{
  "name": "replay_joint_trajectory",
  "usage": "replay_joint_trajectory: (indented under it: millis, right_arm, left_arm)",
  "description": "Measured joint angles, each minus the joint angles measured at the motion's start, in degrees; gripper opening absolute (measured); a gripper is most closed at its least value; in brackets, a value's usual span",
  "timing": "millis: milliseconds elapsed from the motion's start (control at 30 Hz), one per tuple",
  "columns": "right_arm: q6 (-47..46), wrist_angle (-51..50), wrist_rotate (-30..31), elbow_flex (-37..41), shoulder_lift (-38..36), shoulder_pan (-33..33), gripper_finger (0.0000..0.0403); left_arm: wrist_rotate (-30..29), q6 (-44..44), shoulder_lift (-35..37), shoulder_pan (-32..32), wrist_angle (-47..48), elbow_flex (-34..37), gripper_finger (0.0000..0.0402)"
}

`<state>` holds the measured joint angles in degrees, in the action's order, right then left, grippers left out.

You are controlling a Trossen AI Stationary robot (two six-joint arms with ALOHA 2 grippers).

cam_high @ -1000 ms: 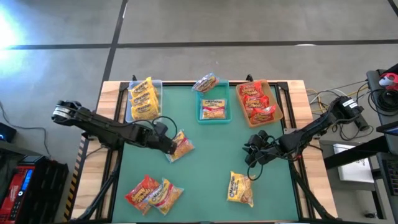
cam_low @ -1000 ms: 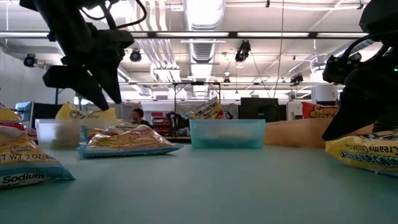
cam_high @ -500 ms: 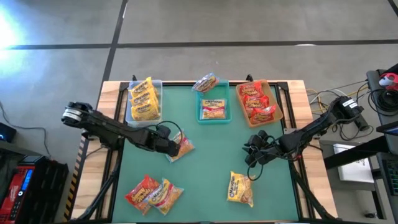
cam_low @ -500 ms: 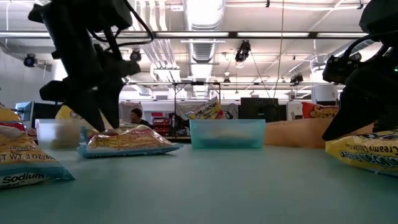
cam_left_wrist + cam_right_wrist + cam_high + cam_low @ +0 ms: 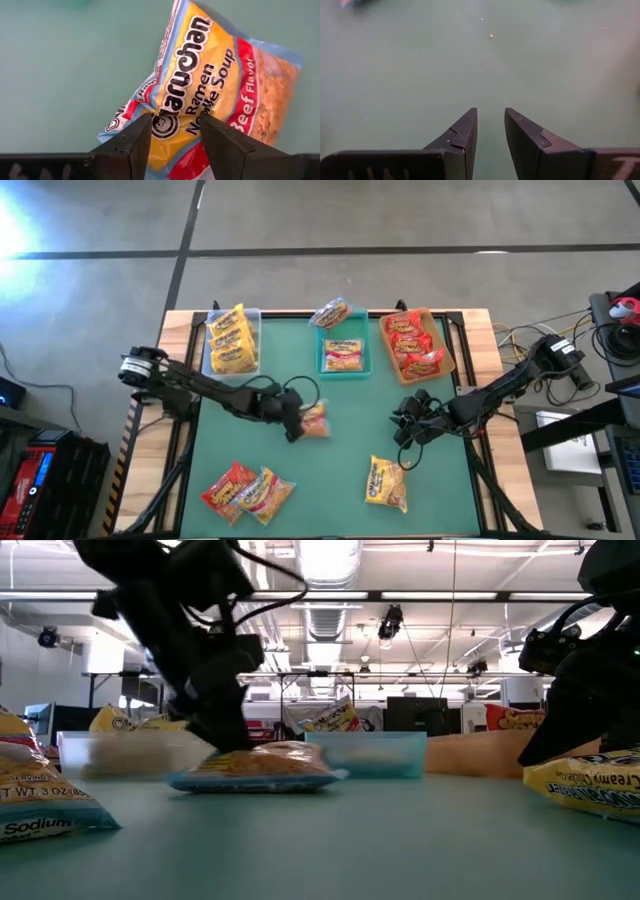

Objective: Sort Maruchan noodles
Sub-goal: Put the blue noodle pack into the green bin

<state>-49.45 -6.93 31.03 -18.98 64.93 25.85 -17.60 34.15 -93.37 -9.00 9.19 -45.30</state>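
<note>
Crinkly plastic film wraps every packet on the table, so each one is judged light, slick and easily creased, with a brittle noodle block inside that will crack under hard pressure. The safest hold is on a flat sealed end or a corner of the wrapper, clear of the block.

Nearest, along the bottom of the high view, lie a red and a yellow packet (image 5: pixel 247 490) touching each other at lower left, and one yellow packet (image 5: pixel 386 482) at lower centre-right. They rest flat on the green table (image 5: pixel 340 470).

At frame centre, the left gripper (image 5: pixel 292 416) pushes the beef-flavour packet (image 5: pixel 315 419) across the table. In the left wrist view the two fingers (image 5: pixel 131 144) stand partly closed over the wrapper near its logo, and the film lies unsqueezed between them. In the low view the packet (image 5: pixel 255 768) sits on the table surface.

To the right of centre, the right gripper (image 5: pixel 405 428) waits above the table just beyond the yellow packet, its fingers (image 5: pixel 462 135) nearly pressed together on nothing.

Farthest, along the upper edge of the table, stand three bins: the clear bin (image 5: pixel 256 315) with yellow packets at upper left, the teal bin (image 5: pixel 321 352) in the middle with one packet inside and another propped on its far rim, and the tan bin (image 5: pixel 450 350) with red packets at upper right.
</note>
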Motion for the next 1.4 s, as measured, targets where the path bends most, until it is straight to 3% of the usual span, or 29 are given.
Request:
replay_joint_trajectory:
  millis: [167, 333, 400, 567, 733, 933, 1000, 1167, 1400]
  right_arm:
    - [0.02, 0.05, 0.0, 0.0, 0.0, 0.0, 0.0089]
    - [-0.02, -0.01, 0.0, -0.09, 0.0, 0.0, 0.0089]
    - [-0.24, -0.04, 0.02, -0.45, 0.0, 0.0, 0.0089]
    - [-1.51, 0.38, 1.47, -1.74, 0.0, 0.0, 0.0089]
    - [1.17, 6.26, 9.59, -3.44, 0.0, -0.02, 0.0089]
    - [11.0, 16.18, 10.46, -3.55, 0.36, -3.01, 0.0089]
    - [12.01, 16.21, 7.97, -3.48, 0.46, -5.31, 0.0089]
    - [15.03, 19.11, -5.96, -3.48, 0.46, -11.11, 0.0089]
    - [18.6, 20.1, -15.65, -4.1, 0.44, -14.67, 0.0103]
  left_arm:
    - [10.41, -20.34, -3.15, 3.23, -16.12, 0.02, 0.0152]
    - [16.18, -28.61, -6.04, 5.93, -33.23, -0.27, 0.0152]
    - [16.28, -23.59, -6.22, 6.51, -31.4, -1.98, 0.0152]
    - [16.87, 6.43, -6.1, 5.2, -10.85, -8.14, 0.0152]
    - [16.53, 15.03, -6.05, -1.6, -0.32, -13.04, 0.0152]
    - [9.39, 23.58, -6.5, -7.18, 1.96, -14.79, 0.0152]
    - [9.31, 25.75, -7.35, -7.58, 3.64, -14.62, 0.0152]
    - [10.89, 27.0, -9.62, -7.48, 7.47, -14.54, 0.0152]
    - [10.61, 23.39, -12.18, -7.12, 7.92, -14.62, 0.0152]
